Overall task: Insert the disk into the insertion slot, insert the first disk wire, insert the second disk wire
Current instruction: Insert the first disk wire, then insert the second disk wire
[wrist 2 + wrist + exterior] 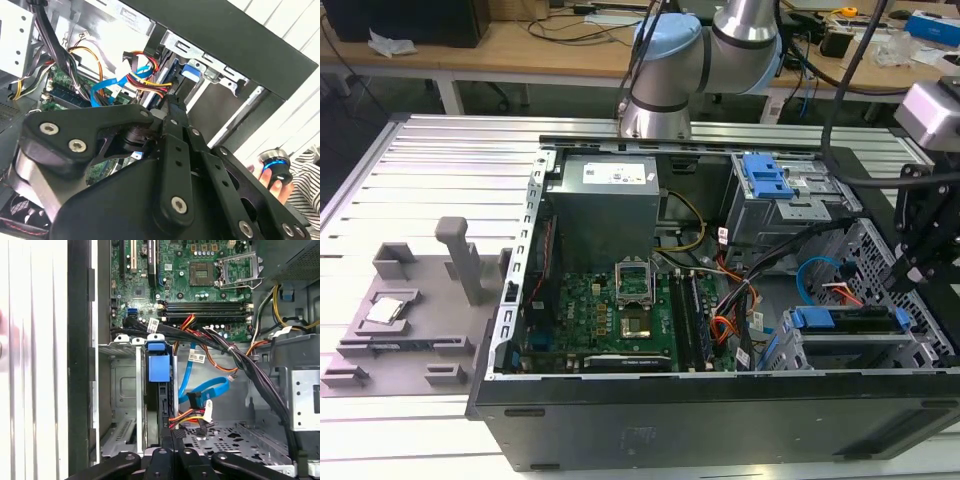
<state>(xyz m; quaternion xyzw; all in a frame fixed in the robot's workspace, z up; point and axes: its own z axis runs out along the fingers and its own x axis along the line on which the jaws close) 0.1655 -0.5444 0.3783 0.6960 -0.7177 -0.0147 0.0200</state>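
Disk stands just ahead of gripper, apparently slotted.

- The hand is matt black.
- The disk has a bright blue carrier, and its edge is dark between the blue ends.
- The insertion slot is dull grey sheet metal.
- The motherboard is green, speckled with silver and black parts.
- The flat cable is sky blue.
- The wire bundle is red, yellow, orange and black.
- The clip is blue, and its cage is silver.
- The arm is silver with pale blue caps.
- The computer case is black.
- The desk is silver-grey with parallel ribs.
- The sleeve has dark stripes on white.
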